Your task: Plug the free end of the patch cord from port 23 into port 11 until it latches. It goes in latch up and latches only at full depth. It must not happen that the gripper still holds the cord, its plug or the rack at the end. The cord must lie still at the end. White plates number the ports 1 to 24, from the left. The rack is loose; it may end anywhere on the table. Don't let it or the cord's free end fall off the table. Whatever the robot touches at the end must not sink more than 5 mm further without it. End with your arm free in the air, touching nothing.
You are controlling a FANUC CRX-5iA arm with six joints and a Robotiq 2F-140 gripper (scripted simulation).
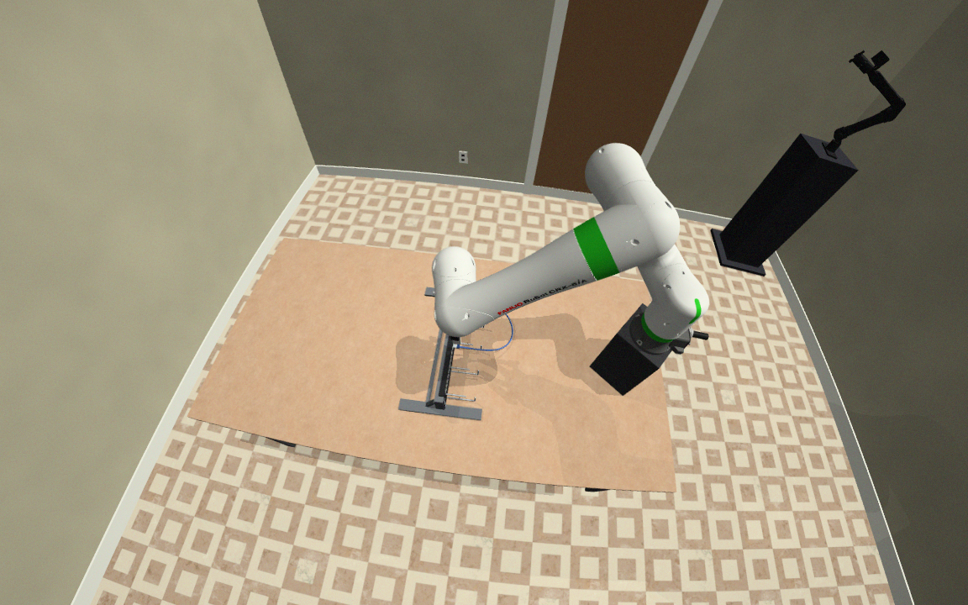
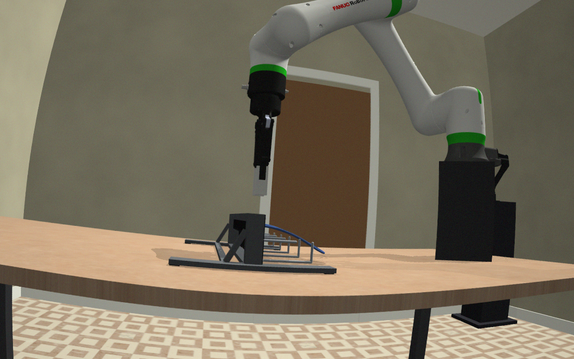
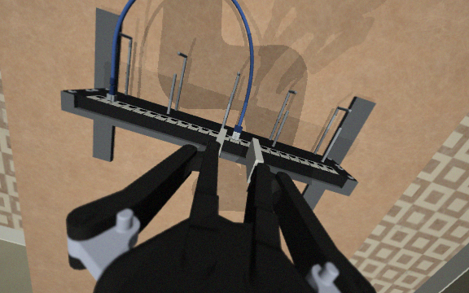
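Note:
The dark rack (image 3: 206, 134) stands on the wooden table, its row of ports facing sideways. The blue patch cord (image 3: 251, 61) arches behind it from one plug near the left end (image 3: 111, 95) to its other plug (image 3: 236, 132), which sits in a port near the middle. My gripper (image 3: 236, 142) hangs straight above that plug, clear of the rack, its fingers a narrow gap apart with nothing between them. In the exterior view the gripper (image 2: 259, 187) is a short way above the rack (image 2: 246, 245). In the top view the arm hides the gripper; the rack (image 1: 442, 368) and cord (image 1: 502, 342) show.
Thin metal cable posts (image 3: 283, 114) stick out behind the rack. Its flat base bars (image 2: 253, 266) rest on the table. The arm's black pedestal (image 2: 465, 209) stands at the table's right. A black camera stand (image 1: 785, 199) is on the floor beyond.

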